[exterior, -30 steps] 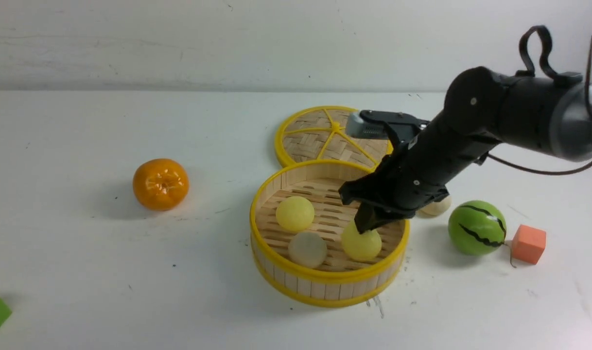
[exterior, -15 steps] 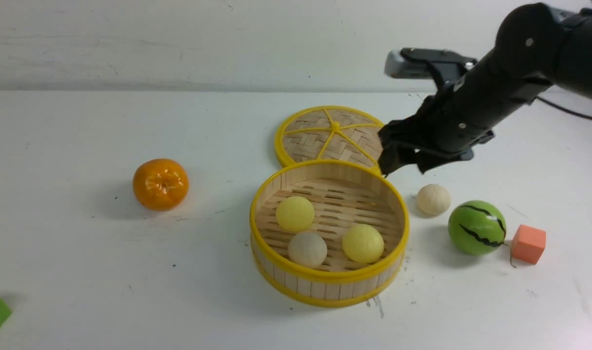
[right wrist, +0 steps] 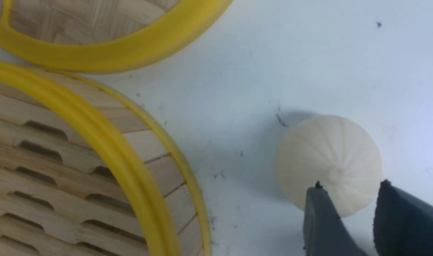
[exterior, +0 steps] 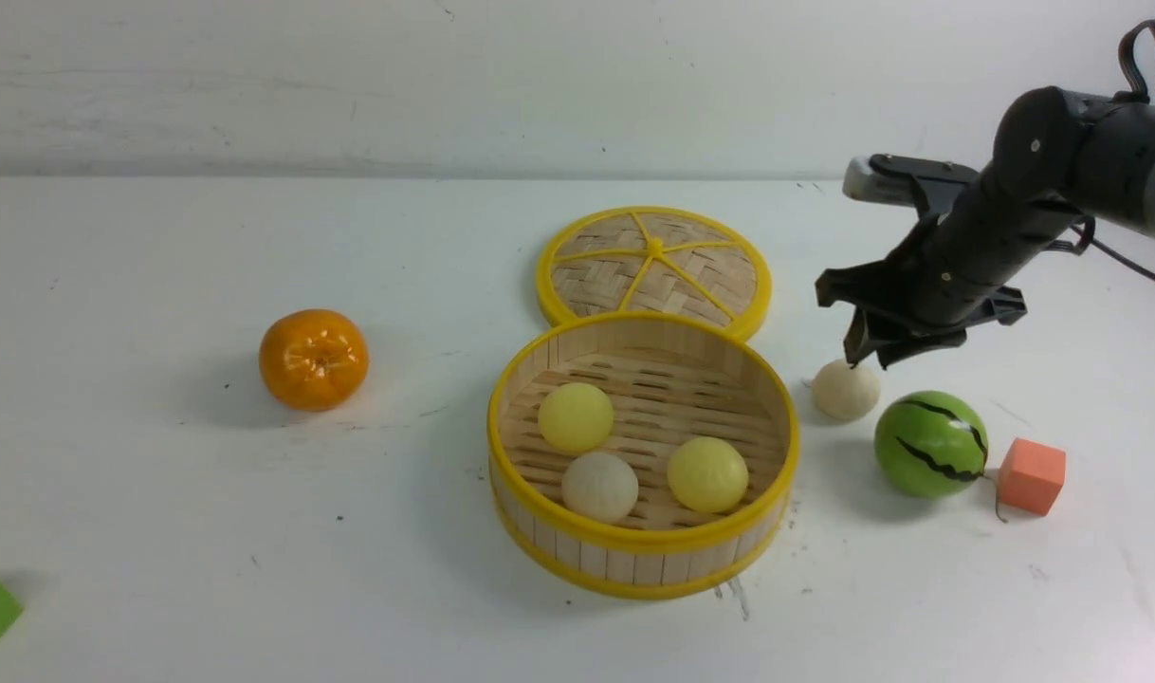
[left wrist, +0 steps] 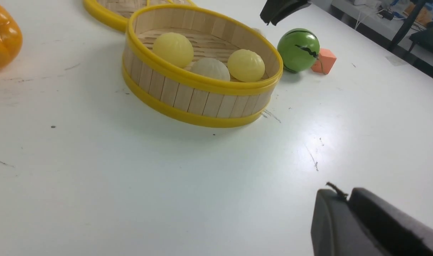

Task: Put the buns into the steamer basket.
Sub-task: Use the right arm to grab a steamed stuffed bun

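Three buns (exterior: 600, 486) sit in steamer basket (exterior: 634, 562); fourth bun (exterior: 845, 390) lies beside.

**End effector over the lone white bun**

A cream-white bun (right wrist: 328, 160), ridged with folds that meet at a small knot on its top, sits on the white desk (right wrist: 309, 53). It is near the steamer basket (right wrist: 106, 142) but apart from its wall. The end effector (right wrist: 349, 185) hangs over the bun with its two dark fingers (right wrist: 323, 227) a narrow gap apart, and their tips overlap the bun's near edge. Whether they touch it cannot be told. Part of the basket shows: yellow rim, upright slats and slotted floor. Beyond it lies the woven lid (right wrist: 131, 49) with its yellow edge. Small dark specks mark the desk.
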Robot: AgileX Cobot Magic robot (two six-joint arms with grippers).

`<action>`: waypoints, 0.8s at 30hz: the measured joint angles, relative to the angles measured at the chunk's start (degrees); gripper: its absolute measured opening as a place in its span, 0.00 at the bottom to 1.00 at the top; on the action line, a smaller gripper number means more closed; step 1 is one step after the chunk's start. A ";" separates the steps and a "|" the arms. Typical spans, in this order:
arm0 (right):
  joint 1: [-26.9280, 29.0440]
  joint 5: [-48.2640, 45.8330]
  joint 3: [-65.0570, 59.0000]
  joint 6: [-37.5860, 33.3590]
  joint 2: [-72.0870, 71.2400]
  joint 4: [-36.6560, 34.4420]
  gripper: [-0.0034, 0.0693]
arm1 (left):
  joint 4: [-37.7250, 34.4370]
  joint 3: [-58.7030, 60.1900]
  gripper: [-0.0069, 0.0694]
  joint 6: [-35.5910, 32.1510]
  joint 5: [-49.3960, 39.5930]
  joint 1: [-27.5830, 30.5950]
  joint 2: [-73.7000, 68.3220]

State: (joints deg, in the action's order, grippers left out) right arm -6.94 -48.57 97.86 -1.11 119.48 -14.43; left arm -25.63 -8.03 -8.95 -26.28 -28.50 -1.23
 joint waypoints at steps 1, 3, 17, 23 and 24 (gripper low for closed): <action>0.00 0.29 0.15 0.00 0.12 0.00 0.39 | 0.00 0.00 0.17 0.00 0.00 0.00 0.00; 0.00 0.93 0.40 -0.11 0.44 0.00 0.41 | 0.00 0.00 0.17 0.00 0.00 0.00 0.00; 0.00 4.05 0.45 -0.57 4.18 0.00 0.40 | 0.00 0.00 0.19 0.00 -0.39 0.00 0.00; 0.00 4.23 0.45 -0.84 4.48 0.18 0.31 | 0.00 0.00 0.19 0.00 -0.39 0.00 0.00; 0.00 4.23 0.45 -1.38 4.52 0.20 0.28 | 0.00 0.00 0.19 0.00 -0.39 0.00 0.00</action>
State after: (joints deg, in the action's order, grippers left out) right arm -6.94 -44.33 98.31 -2.49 124.00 -14.23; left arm -25.63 -8.03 -8.95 -26.67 -28.50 -1.23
